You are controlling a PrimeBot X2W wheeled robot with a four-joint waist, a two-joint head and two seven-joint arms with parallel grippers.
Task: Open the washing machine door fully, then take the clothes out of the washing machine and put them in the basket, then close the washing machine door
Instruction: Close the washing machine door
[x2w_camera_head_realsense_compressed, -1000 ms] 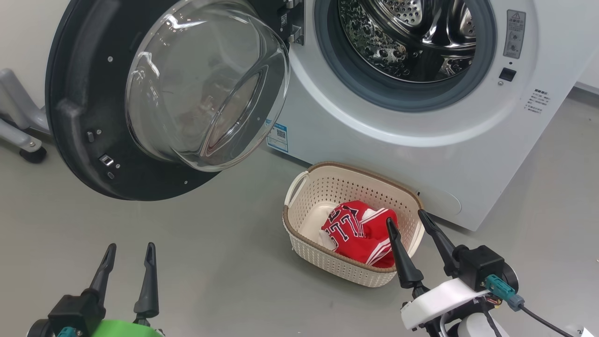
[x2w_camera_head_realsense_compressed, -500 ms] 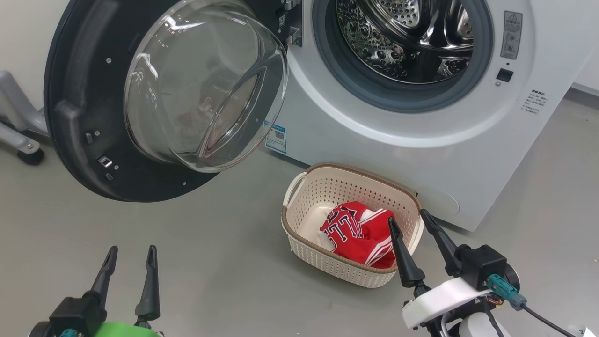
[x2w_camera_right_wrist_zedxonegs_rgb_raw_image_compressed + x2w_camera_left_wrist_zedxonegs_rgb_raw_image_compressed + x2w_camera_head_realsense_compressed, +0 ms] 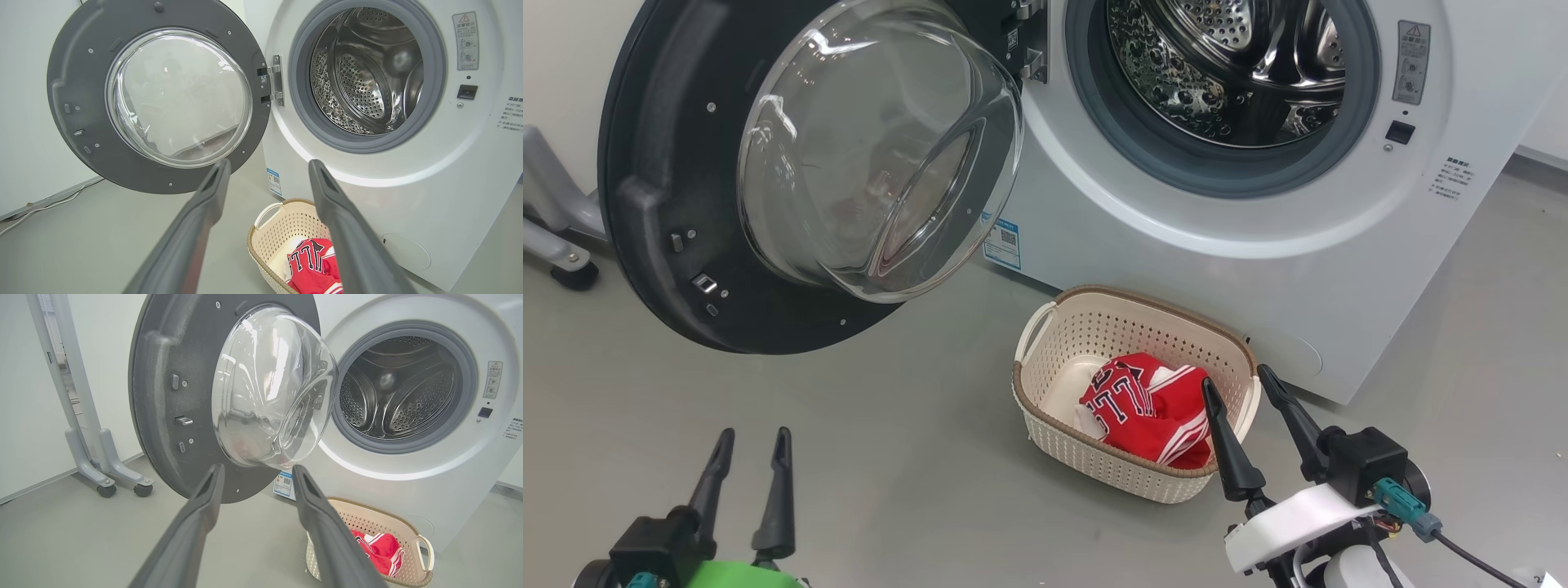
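Grey floor [image 3: 915,425]: a big white front-loading washing machine [image 3: 1176,269] with its round black-rimmed glass door [image 3: 662,204] swung wide; red striped clothes [image 3: 1152,408] lie in a cream perforated basket [image 3: 1127,327] before it. Left end effector [image 3: 754,433] and right end effector [image 3: 1235,377] gape, empty.

**Place:** a laundry corner set up in a bare test room or lab, going by the fittings.

- Washing machine [image 3: 1258,269]: one, white, front-loading, standing on its own against the wall. The washing machine door [image 3: 662,204] is swung wide and the perforated steel drum [image 3: 1225,73] is on show.
- Basket [image 3: 1111,461]: one, cream plastic, on the floor just in front of the machine, with red clothes [image 3: 1152,408] inside.
- Floor [image 3: 915,425]: smooth, plain grey.
- Walls [image 3: 32,416]: plain white with a low skirting.
- Stand [image 3: 83,461]: grey metal on castors, by the wall behind the door; equipment rather than household furniture.
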